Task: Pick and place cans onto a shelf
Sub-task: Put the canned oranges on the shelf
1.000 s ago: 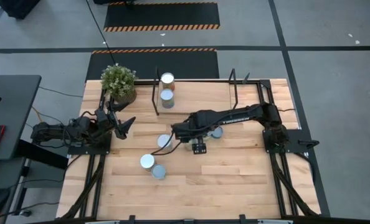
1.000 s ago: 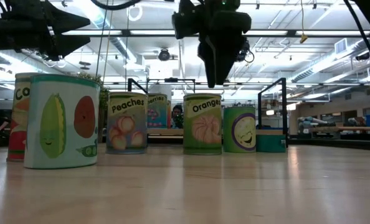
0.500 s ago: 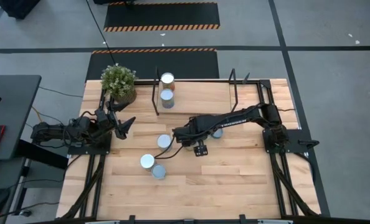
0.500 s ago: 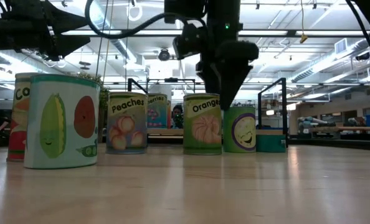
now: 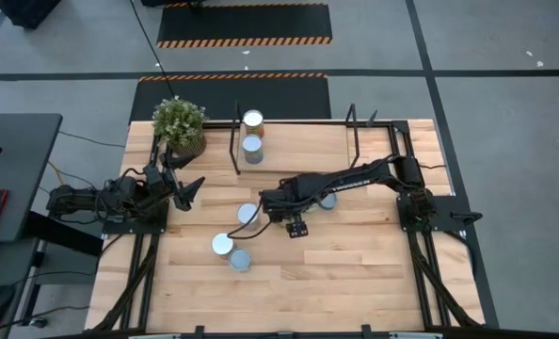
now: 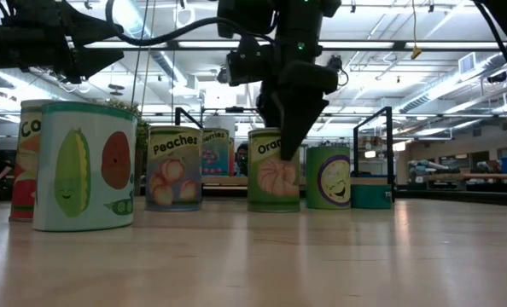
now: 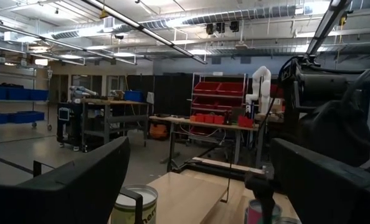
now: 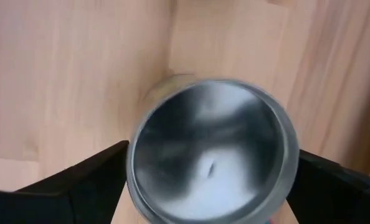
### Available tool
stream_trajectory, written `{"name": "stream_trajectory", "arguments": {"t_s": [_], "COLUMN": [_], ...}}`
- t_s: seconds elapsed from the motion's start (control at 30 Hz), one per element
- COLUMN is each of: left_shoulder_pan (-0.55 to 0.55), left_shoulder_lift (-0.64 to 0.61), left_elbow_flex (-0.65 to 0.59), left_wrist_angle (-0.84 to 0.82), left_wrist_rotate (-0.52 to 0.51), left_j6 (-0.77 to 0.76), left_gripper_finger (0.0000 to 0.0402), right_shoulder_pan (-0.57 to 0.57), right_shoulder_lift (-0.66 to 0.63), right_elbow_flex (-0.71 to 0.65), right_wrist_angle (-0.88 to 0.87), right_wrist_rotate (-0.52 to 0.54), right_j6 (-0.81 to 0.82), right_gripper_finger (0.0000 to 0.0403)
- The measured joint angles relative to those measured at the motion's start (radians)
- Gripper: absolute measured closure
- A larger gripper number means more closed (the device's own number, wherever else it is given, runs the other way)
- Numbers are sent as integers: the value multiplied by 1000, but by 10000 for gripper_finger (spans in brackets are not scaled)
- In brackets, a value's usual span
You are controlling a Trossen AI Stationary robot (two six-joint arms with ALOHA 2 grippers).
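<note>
My right gripper [image 5: 272, 201] is open and points down over the green "Oranges" can [image 6: 274, 181], which stands upright on the table. Its fingers [image 8: 79, 180] stand on either side of the can's shiny top [image 8: 213, 152], their tips below its rim [image 6: 288, 152]. The arm hides this can in the high view. Two cans [image 5: 253, 120] [image 5: 252, 146] stand on the shelf [image 5: 298, 141] at its left end. My left gripper [image 5: 190, 188] waits open at the table's left, clear of everything. My right gripper comes at the Oranges can from above, pointing down, one finger on each side of its top rim [image 8: 135, 155]. I cannot tell whether either finger touches the can. The can stands upright on the table.
Loose cans stand on the table: a "Peaches" can [image 5: 248, 214], a green-labelled can [image 5: 327, 200] partly under the right arm, and two near the front [image 5: 223, 245] [image 5: 240, 260]. A potted plant [image 5: 179, 125] stands at the far left. Black shelf frames [image 5: 355, 127] rise at the back.
My right gripper has come down from above the can tops until its fingertips sit below the Oranges can's rim, drifting a little toward the table's left. My left arm has kept still.
</note>
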Motion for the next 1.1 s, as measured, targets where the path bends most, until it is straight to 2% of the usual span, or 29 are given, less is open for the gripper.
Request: {"name": "stream_trajectory", "arguments": {"t_s": [0.4,0.67,0.83,0.97,1.1], "left_shoulder_pan": [0,0,0,0,0], "left_shoulder_lift": [0,0,0,0,0], "left_elbow_flex": [0,0,0,0,0], "left_wrist_angle": [0,0,0,0,0], "left_wrist_rotate": [0,0,0,0,0], "left_j6": [-1,-1,-1,1,5], "left_gripper_finger": [10,10,10,10,10], "right_shoulder_pan": [-2,-28,-44,-59,-82], "right_shoulder_lift": [0,0,0,0,0], "right_elbow_flex": [0,0,32,105,175], "right_wrist_angle": [77,97,34,-18,-68], "right_wrist_rotate": [-40,-102,-80,-30,-17], "right_j6": [-21,-1,-25,-53,-82], "right_gripper_finger": [33,86,82,71,77]}}
